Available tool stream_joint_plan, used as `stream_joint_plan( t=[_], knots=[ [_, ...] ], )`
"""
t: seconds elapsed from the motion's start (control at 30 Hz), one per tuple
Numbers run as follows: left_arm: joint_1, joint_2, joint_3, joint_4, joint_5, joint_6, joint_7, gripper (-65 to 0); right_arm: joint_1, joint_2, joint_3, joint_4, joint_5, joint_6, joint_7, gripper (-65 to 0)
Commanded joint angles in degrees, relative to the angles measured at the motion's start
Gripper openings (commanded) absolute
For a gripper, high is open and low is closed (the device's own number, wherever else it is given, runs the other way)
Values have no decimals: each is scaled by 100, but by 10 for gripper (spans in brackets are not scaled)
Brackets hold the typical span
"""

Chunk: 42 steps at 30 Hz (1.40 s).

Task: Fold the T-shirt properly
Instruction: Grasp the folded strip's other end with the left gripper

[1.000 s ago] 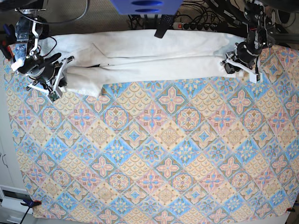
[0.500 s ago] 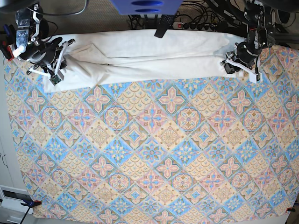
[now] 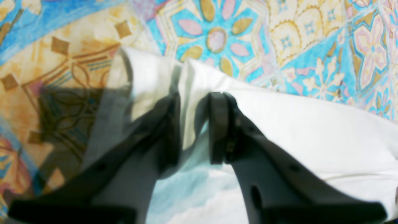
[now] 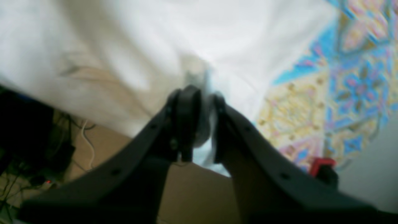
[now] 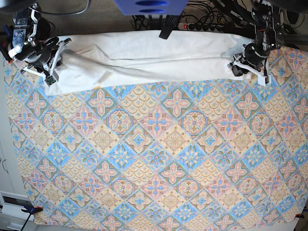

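Note:
The white T-shirt [image 5: 154, 57] lies as a long folded strip along the table's far edge. On the base view's right, my left gripper [image 5: 237, 66] is at the shirt's end. In the left wrist view it [image 3: 194, 124] is shut on a raised fold of the T-shirt [image 3: 311, 130], which lies flat beyond it. At the base view's left end, my right gripper [image 5: 57, 55] meets the cloth near the far corner. The blurred right wrist view shows that gripper [image 4: 205, 121] with jaws narrowly apart and T-shirt [image 4: 124, 46] cloth bunched between them. No print shows.
The patterned blue-orange tablecloth [image 5: 159, 154] covers the table. Behind the far edge lie a power strip [image 5: 202, 26], cables and a blue object [image 5: 149, 6]. A red clamp [image 4: 320, 165] sits at the table's edge near my right gripper. Another clamp [image 5: 31, 209] is at the near left corner.
My right gripper has carried the shirt's left end toward the far edge, drawing the hanging flap up so the strip is narrower. The left arm has stayed put.

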State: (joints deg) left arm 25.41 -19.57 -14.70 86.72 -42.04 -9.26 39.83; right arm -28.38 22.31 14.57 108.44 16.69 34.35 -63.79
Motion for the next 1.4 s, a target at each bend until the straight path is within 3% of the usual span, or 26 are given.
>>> stream_joint_plan(
  t=[0.0, 0.3, 0.4, 0.63, 0.8, 0.97, 1.03, 1.2, 1.37],
  knots=[
    [-13, -78, -64, 54, -29, -28, -58, -505, 29, 77, 77, 88, 41, 25, 45, -557],
    [-5, -95, -91, 62, -46, -28, -49, -497, 29, 77, 420, 88, 41, 7, 27, -419],
    [13, -95, -91, 71, -38, -28, -49, -488, 29, 77, 596, 88, 41, 7, 27, -407],
    [48, -333, -99, 80, -73, -28, 21, -382, 12, 77, 939, 105, 41, 7, 27, -406],
    [48, -473, -565, 265, -90, -28, 610, -315, 3, 68, 754, 140, 76, 33, 62, -406],
    [39, -517, -908, 344, -82, -28, 1234, -308, 29, 68, 69, 255, 76, 33, 71, -409],
    [48, -684, -899, 344, -64, -37, 1410, -307, 47, 68, -107, 255, 76, 33, 71, -410],
    [22, -931, -899, 344, -55, -503, 1955, -306, 258, -90, -301, 237, 76, 33, 71, -410],
    [13, -992, -899, 335, -11, -538, 2148, -306, 267, -90, -310, 237, 76, 33, 71, -410]
  ],
)
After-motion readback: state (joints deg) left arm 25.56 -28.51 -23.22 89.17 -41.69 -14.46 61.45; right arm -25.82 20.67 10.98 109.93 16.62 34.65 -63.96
